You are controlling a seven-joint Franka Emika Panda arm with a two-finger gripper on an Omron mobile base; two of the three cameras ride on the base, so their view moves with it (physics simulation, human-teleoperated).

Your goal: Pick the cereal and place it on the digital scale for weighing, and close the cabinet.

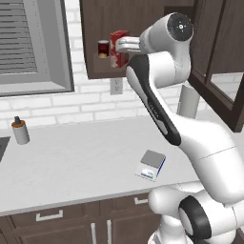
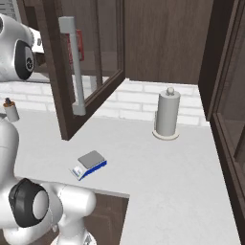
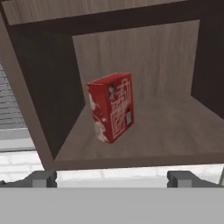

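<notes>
Hand view puts the cereal [image 3: 111, 107] upright on the cabinet [image 3: 144, 131] shelf, left of the shelf's middle and back from its front edge, turned so one corner faces out. The fingers [image 3: 41, 178] are spread wide and empty, short of the front edge, the box ahead and between them but well apart from both. To grasp it well, I'd say the gripper [image 3: 111, 179] should yaw to square with the box's flat faces, then advance level until the pads bracket its narrow sides.

Cabinet shelf [image 3: 175, 131]: cereal [image 3: 111, 107] upright near left wall. Counter [image 1: 81, 157]: digital scale [image 1: 151, 165] near front edge.
</notes>
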